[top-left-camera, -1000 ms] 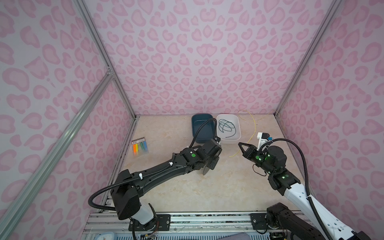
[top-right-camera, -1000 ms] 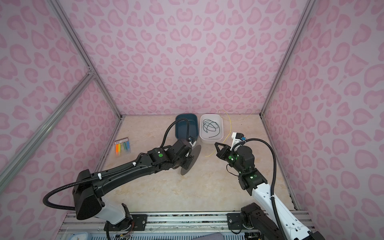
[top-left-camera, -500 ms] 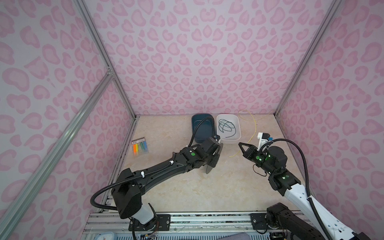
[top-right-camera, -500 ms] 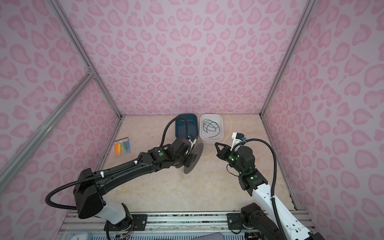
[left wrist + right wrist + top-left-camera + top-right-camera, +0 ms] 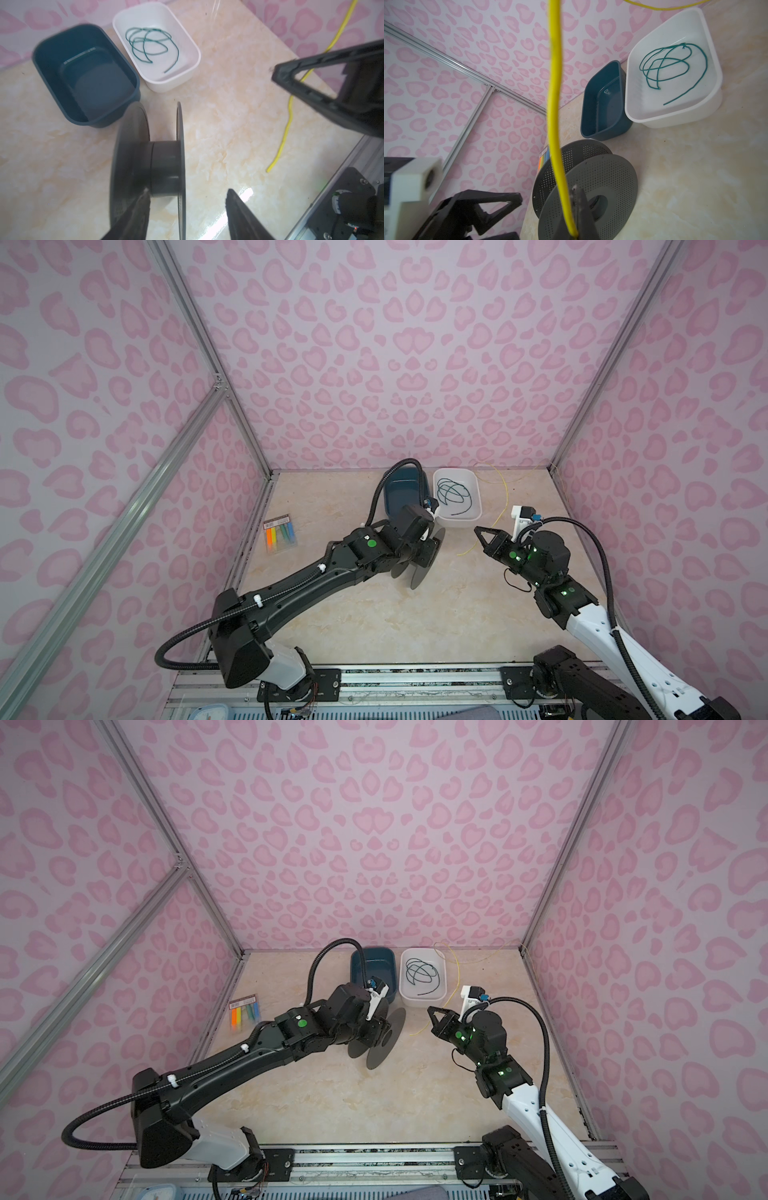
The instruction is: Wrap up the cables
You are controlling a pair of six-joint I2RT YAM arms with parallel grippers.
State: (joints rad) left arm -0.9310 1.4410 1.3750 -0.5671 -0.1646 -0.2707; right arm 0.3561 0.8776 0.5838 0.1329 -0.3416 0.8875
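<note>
Barely begun: pinching the thin yellow wire [image 5: 505,493] in the closed right gripper [image 5: 481,530] near the upright grey spool [image 5: 602,182], with the left gripper [image 5: 187,193] spread wide astride it, holding nothing. Nothing wound on the bare hub [image 5: 164,166]; slack trailing across the table [image 5: 374,626], all winding left to do.

On the near side of the grey perforated plastic spool [image 5: 420,568], the beige marble-look tabletop [image 5: 395,614] lay bare. Just behind the spool, a dark blue plastic tub [image 5: 394,506] and a white plastic tub [image 5: 457,523] barred the way. To its right, a thin yellow wire [image 5: 505,497] crossed the gap to the right gripper [image 5: 478,529].
</note>
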